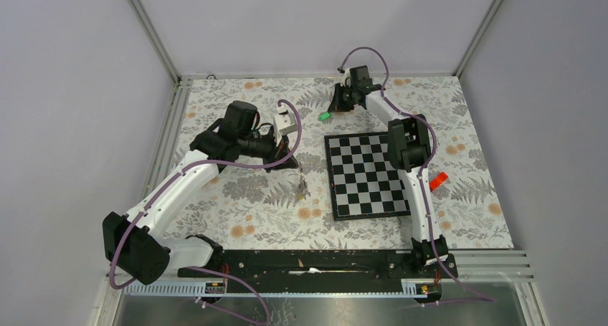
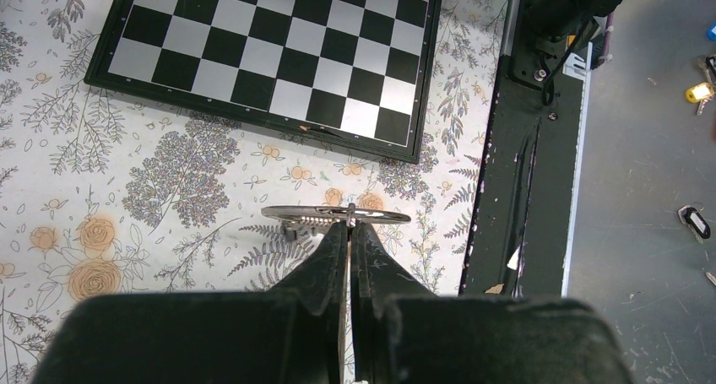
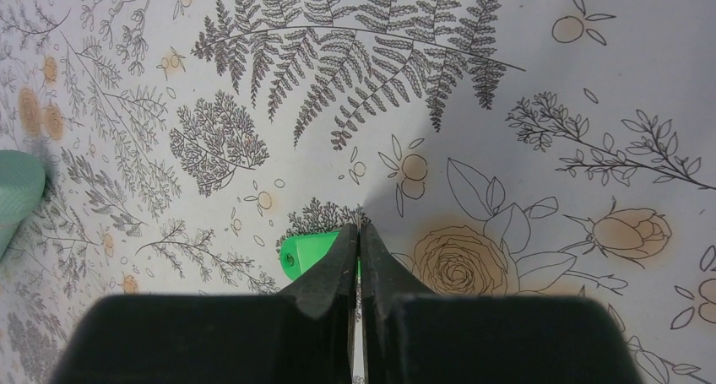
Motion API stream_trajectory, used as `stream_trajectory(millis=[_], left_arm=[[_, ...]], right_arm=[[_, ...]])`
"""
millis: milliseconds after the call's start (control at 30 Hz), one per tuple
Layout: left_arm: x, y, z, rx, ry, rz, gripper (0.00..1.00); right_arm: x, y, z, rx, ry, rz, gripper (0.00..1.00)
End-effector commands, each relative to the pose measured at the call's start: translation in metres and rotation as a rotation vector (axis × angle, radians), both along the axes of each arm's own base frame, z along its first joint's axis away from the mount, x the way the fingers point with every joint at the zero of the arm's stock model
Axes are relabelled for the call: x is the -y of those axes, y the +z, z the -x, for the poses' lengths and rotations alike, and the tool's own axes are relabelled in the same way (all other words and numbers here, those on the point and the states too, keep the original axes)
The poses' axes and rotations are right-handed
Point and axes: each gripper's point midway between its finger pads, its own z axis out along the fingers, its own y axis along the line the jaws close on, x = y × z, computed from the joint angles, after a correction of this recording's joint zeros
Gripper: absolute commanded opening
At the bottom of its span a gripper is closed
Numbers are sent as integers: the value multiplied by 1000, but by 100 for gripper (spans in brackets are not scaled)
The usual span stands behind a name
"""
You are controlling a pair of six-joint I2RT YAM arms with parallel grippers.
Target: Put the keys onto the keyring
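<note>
Overhead and wrist views of a two-arm rig at a table covered with a floral cloth (image 1: 251, 218).

**Left arm.** The left gripper (image 2: 349, 225) has its fingers pressed together on the keyring (image 2: 333, 215). The thin silvery ring is seen edge-on and runs crosswise at the fingertips. In the overhead view the keyring (image 1: 302, 188) hangs below the left gripper (image 1: 295, 165), over the cloth and just left of the left edge of the chessboard (image 1: 369, 175). Whether the ring touches the cloth cannot be told.

**Right arm.** The arm reaches to the far side of the table, where the right gripper (image 1: 337, 105) points down at the cloth beyond the far left corner of the chessboard. In the wrist view the right gripper (image 3: 360, 228) is closed, with only a slit between its fingers. The green key (image 3: 308, 253) lies on the cloth against the left finger, which partly hides its head. Whether the fingers actually pinch the key cannot be told. From overhead, the green key (image 1: 324, 115) shows just near and left of the fingertips.

**Other items.** A small red piece (image 1: 438, 180) lies on the cloth to the right of the chessboard, beside the right arm.
</note>
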Motion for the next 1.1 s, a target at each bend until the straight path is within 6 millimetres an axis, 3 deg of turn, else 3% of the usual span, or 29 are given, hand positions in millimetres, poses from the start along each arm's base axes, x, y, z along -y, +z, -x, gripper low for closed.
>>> stream_trajectory(millis=[0,267,567,800,1067], left_arm=[[6,19,-1,60,-33,55,0],[5,20,-2,70,-30,53,0],[5,25,-1,81,-26,58,0],[4,33,-8,106,3,56,0],[6,46,-14,105,18,58,0]], right_arm=[[-4,33,-8,72,27,-11,1],[-7,69,-5,132,62,-32,0],[-20,137,19,251,213,-111,0],[-26,185,75,379,427,-187,0],[-22,255,184,554,713,-338,0]])
